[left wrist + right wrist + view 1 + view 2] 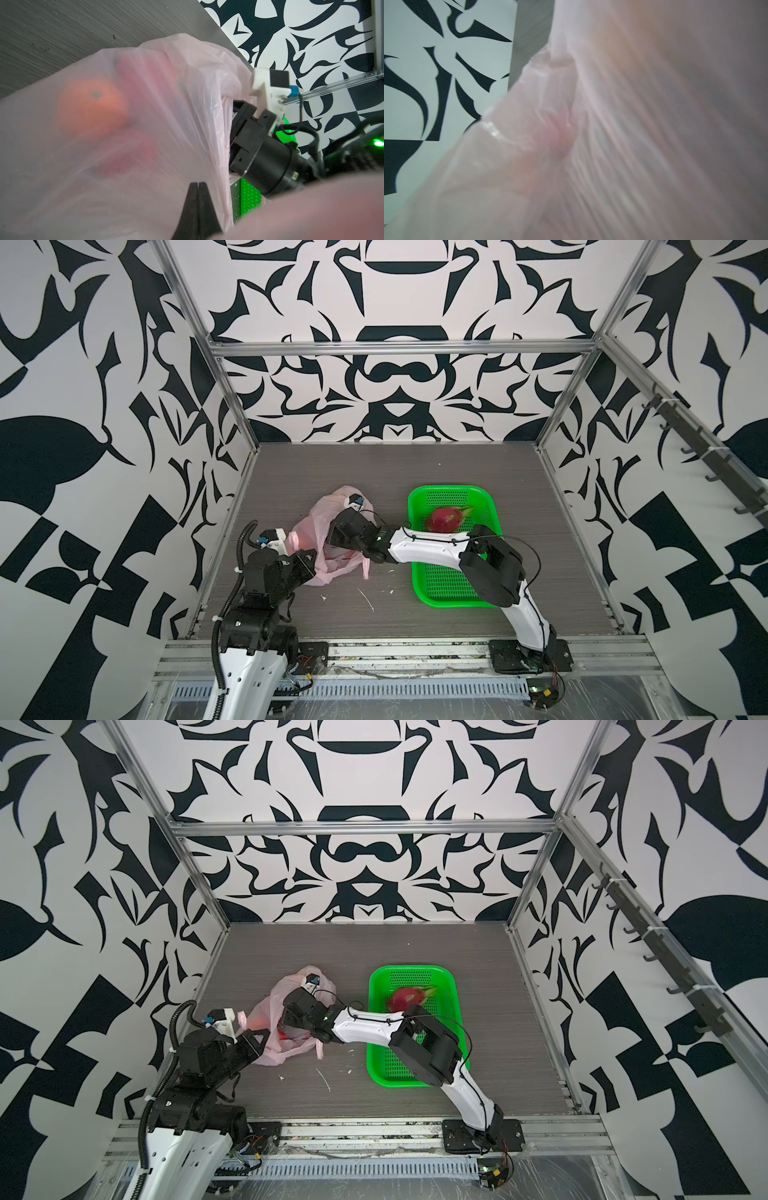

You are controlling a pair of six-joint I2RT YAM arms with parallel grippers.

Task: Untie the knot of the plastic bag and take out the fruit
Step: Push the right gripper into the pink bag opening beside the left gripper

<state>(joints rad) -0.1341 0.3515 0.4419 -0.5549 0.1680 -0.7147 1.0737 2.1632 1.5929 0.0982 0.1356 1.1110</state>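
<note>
Your left fingers (193, 207) are pinched shut on the plastic bag (322, 508), left of the green basket (412, 531). Your right fingers are hidden inside the bag, so their state can't be told. A dragon fruit (444, 519) lies in the basket, and an orange (91, 108) is in the bag.

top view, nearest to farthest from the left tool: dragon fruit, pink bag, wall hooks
1. plastic bag, gripped by the left tool.
2. dragon fruit, in the green basket, right of centre.
3. wall hooks, far right wall.
</note>
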